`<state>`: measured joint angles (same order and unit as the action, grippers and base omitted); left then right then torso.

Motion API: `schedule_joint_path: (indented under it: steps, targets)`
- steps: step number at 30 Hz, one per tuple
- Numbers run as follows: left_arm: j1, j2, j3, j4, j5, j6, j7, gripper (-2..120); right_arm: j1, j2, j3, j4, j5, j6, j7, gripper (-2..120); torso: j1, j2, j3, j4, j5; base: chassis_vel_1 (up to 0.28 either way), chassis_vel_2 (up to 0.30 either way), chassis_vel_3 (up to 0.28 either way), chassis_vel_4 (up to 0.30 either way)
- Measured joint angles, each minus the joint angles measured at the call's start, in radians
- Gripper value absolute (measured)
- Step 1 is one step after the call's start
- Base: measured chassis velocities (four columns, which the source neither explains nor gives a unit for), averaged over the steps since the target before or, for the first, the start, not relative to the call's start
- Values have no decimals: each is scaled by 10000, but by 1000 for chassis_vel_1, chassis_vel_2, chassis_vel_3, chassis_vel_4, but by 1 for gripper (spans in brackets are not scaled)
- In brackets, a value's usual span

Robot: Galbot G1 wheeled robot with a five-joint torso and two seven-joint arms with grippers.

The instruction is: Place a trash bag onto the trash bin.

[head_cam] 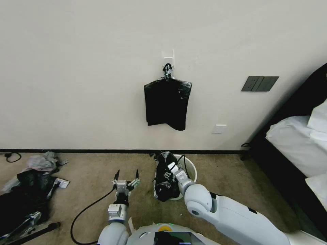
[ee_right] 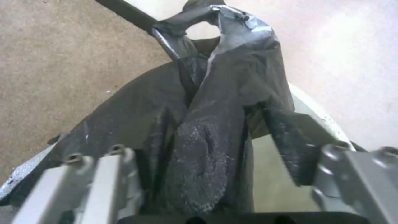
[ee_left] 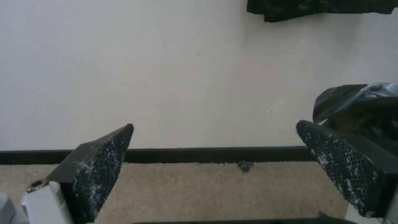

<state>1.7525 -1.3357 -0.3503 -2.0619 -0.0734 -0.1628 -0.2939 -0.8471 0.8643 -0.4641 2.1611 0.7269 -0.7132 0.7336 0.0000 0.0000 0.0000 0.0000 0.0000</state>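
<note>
The cream-white trash bin (head_cam: pixel 191 171) stands on the carpet near the wall. The glossy black trash bag (head_cam: pixel 165 182) is draped over the bin's left rim and stands up above it. My right gripper (head_cam: pixel 171 171) is at the bin's mouth. In the right wrist view the right gripper (ee_right: pixel 244 149) is closing, with the bag (ee_right: pixel 215 93) between its fingers and the bin's wall (ee_right: pixel 271 177) showing in the gap. My left gripper (head_cam: pixel 126 176) hovers open over the carpet, left of the bin. Between the left gripper's (ee_left: pixel 215 124) pads is nothing, and the bag (ee_left: pixel 356 105) lies beside one pad.
A flat sheaf of black bags (head_cam: pixel 167 103) hangs from a wall hook above the bin. A heap of black and grey plastic litter (head_cam: pixel 27 190) lies at the left. A bed (head_cam: pixel 299 143) stands at the right. A black cable (head_cam: pixel 87 209) loops over the carpet.
</note>
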Motion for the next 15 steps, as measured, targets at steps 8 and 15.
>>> schedule_joint_path:
  steps: [8, 15]
  targets:
    - [-24, 93, 242, -27, 94, 65, 0, 100, -72, -81, 129, 13, 47, 6, 3, 28, 1, 0, 0, 0, 1, 0, 0, 0, 0]
    - [-248, 436, 788, -253, 56, 511, 4, 100, -273, -146, 471, 69, 94, 23, -110, 6, 0, 0, 0, 0, 0, 0, 0, 0, 0]
